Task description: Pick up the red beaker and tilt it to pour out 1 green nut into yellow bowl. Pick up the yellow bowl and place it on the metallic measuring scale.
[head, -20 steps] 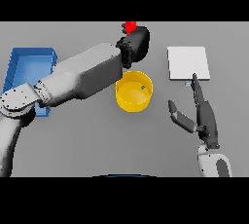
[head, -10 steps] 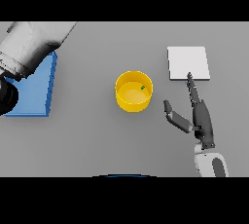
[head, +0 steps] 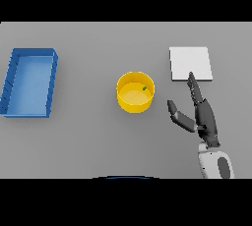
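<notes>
Head view: yellow bowl [head: 135, 92] sits mid-table, green nut [head: 144, 88] inside near its right wall. Right hand [head: 201, 116] rests right of the bowl, apart, fingers straight and open, thumb toward it. Scale [head: 190, 63] lies beyond the fingertips, toward the far edge. Left hand unseen; right is nearer.

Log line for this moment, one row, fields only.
green nut: in yellow bowl | bowl: on table, left of scale | right hand: open, beside bowl, touching nothing | left hand: not in view
</notes>
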You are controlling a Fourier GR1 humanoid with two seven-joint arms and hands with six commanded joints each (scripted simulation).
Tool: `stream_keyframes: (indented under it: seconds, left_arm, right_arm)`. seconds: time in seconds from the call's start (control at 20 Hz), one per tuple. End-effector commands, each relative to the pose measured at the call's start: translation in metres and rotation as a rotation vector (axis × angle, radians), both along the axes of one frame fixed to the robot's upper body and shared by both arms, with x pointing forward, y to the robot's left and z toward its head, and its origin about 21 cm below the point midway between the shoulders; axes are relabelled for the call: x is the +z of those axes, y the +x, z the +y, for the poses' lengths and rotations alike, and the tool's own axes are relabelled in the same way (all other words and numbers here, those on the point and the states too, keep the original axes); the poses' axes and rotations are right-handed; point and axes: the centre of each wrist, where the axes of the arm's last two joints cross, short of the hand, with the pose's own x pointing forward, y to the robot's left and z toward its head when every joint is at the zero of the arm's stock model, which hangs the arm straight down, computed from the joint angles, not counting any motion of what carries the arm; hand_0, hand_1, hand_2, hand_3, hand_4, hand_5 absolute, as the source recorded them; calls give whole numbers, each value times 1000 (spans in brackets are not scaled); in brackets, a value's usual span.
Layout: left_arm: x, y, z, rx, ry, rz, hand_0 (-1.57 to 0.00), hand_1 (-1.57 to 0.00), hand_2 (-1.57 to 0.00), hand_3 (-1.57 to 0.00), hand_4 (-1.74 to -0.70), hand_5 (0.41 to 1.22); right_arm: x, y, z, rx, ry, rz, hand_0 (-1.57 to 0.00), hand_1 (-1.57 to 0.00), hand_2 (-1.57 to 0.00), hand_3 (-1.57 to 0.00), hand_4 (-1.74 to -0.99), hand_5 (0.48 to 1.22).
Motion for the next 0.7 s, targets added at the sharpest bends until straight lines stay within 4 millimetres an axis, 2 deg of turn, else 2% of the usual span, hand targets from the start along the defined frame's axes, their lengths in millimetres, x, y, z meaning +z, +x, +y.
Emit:
stream_keyframes:
  seconds: [0.0,0.15,0.3,0.55,0.65]
  left_arm:
    - [-13,-2,15,40,-55,-6,-1571,-1571,-1571,-1525,-1740,1221]
    - [-50,-8,45,232,-222,33,-1571,-1571,-1571,-1547,-1741,1221]
    - [-72,-18,66,304,-369,15,-1571,-1571,-1571,-1518,-1741,1221]
    - [-124,-45,77,407,-540,60,-1571,-1571,-1571,-1374,-1741,1221]
    - [-140,-59,78,437,-586,64,-1571,-1571,-1571,-1379,-1741,1221]
  right_arm:
    - [-1,1,3,7,10,12,1,1,1,1,-1106,642]
    - [2,2,0,29,16,-10,1,1,1,1,-1148,663]
    - [-1,2,1,27,-9,-7,1,1,1,1,-1168,680]
    - [-3,0,1,28,-40,-7,1,1,1,1,-1194,703]
    - [-3,0,0,30,-42,-13,1,1,1,1,-1202,709]
